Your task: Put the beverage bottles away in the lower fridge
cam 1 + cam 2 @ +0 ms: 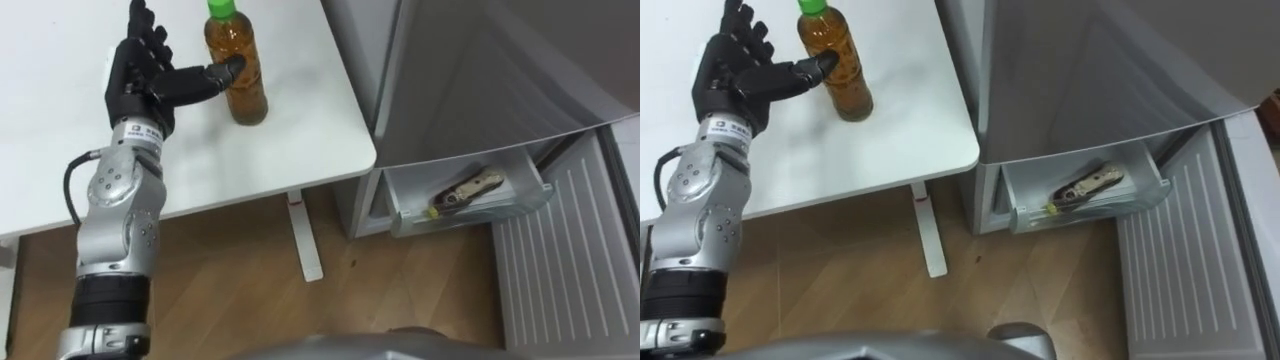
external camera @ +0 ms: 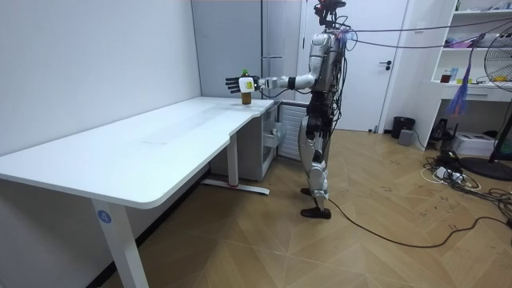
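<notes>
A brown drink bottle (image 1: pixel 238 72) with a green cap stands upright on the white table (image 1: pixel 300 120) near its right corner; it also shows as the bottle (image 1: pixel 838 65) and, in the room view, as a small bottle (image 2: pixel 246 94). My left hand (image 1: pixel 150 75) is open just left of it, fingers straight, thumb tip touching the bottle's side. The left hand (image 1: pixel 740 70) does not wrap the bottle. The lower fridge (image 1: pixel 520 110) stands to the right with its door open and a drawer (image 1: pixel 465 195) pulled out.
The fridge drawer holds a drink bottle. The open fridge door (image 1: pixel 560 270) swings out at lower right. The table leg (image 1: pixel 305 235) stands on wooden floor between table and fridge. In the room view I stand at the table's far end by the fridge (image 2: pixel 272 48).
</notes>
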Available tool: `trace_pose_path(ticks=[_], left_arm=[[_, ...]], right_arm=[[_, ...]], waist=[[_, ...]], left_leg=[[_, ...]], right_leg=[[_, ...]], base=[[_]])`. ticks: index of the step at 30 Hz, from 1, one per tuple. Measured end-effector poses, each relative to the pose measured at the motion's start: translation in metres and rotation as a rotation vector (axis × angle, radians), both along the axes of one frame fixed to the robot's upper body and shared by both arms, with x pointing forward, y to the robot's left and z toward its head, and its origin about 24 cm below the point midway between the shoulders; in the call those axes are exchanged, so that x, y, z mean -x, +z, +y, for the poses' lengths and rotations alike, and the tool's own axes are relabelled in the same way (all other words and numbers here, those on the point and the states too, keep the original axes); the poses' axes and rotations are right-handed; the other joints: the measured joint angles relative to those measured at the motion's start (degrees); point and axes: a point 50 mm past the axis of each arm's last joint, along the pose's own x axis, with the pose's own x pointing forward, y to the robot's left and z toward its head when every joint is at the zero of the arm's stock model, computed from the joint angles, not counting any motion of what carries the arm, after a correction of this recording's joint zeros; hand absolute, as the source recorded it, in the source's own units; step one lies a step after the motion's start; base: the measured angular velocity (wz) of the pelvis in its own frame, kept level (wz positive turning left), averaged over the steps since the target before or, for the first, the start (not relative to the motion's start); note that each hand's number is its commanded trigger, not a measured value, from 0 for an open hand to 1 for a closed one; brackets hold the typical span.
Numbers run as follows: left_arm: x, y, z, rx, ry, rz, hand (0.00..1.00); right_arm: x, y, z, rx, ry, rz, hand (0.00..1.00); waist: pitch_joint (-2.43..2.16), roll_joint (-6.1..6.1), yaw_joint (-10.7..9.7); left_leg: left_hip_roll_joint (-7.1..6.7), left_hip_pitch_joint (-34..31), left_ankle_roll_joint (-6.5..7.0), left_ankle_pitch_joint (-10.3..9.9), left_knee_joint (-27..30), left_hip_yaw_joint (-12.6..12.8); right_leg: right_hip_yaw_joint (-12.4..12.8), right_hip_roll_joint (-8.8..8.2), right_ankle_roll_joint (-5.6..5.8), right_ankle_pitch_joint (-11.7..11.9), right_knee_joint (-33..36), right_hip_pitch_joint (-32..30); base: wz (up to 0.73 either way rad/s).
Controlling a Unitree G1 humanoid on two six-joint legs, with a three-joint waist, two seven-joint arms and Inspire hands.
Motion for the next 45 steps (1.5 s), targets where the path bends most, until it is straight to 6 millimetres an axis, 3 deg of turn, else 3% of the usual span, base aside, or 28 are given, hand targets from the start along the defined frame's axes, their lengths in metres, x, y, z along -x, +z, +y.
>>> trace_pose_path(ticks=[12,28,45], left_arm=[[-0.003,-0.001,0.004,0.02,-0.003,0.024,0.0],[-0.001,-0.015,0.008,0.018,0.007,0.097,0.0],[-0.013,-0.022,0.009,0.013,0.017,0.151,0.0]], right_arm=[[0.003,0.0,0.0,0.001,-0.006,0.038,0.0],[0.007,0.0,0.001,-0.002,0.038,0.075,0.0],[0.013,0.0,0.003,-0.04,0.044,0.103,0.0]], waist=[[0.22,1.24,-0.91],[0.24,1.4,-1.12],[0.23,1.59,-1.25]], left_leg=[[0.17,-0.28,0.02,-0.02,-0.45,0.16],[0.14,-0.34,0.02,-0.02,0.03,0.2],[0.23,-0.7,0.02,-0.02,-0.04,0.68]], right_leg=[[0.49,0.34,-0.09,-0.12,1.07,-0.98],[1.62,0.4,-0.11,-0.19,1.04,-0.93],[1.98,0.6,-0.14,-0.17,1.2,-1.81]], base=[[-0.01],[0.0],[-0.01]])
